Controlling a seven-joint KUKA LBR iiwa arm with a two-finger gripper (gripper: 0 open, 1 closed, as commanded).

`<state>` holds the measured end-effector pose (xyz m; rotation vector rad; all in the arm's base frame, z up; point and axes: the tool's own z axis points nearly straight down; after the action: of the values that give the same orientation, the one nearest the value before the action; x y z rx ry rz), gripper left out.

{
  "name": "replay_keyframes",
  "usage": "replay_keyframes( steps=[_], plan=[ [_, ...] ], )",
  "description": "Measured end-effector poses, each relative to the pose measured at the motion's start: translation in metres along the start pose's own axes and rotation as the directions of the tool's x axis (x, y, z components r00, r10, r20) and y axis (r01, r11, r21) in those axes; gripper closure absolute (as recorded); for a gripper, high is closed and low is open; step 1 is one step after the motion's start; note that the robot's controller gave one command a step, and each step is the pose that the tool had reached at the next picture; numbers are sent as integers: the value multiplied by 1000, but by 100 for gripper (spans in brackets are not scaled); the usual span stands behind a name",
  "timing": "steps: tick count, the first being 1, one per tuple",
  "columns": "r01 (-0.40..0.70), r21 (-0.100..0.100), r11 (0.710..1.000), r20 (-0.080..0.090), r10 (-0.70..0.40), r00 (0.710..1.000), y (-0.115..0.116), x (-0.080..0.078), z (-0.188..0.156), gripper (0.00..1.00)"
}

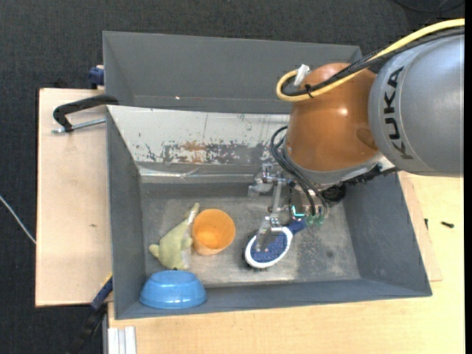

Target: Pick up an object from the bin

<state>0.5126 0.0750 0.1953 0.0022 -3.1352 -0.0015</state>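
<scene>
Blue oval (267, 248) lay flat at lower centre, clear of the cup (214, 231), likely why the gripper (275, 223) hung over its upper end. Whether it was spread or pinching, I could not tell.

A single camera sits above the grey bin (221, 72), off toward its near wall, looking steeply down; the whole rim fits in frame.

Dk carpet floor (221, 2) in bg
</scene>
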Motion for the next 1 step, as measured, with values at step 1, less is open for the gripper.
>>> replay_keyframes(
  steps=[1],
  plan=[
    [295,1,955,0,-295,955,-12,-10,110,0]
  ],
)
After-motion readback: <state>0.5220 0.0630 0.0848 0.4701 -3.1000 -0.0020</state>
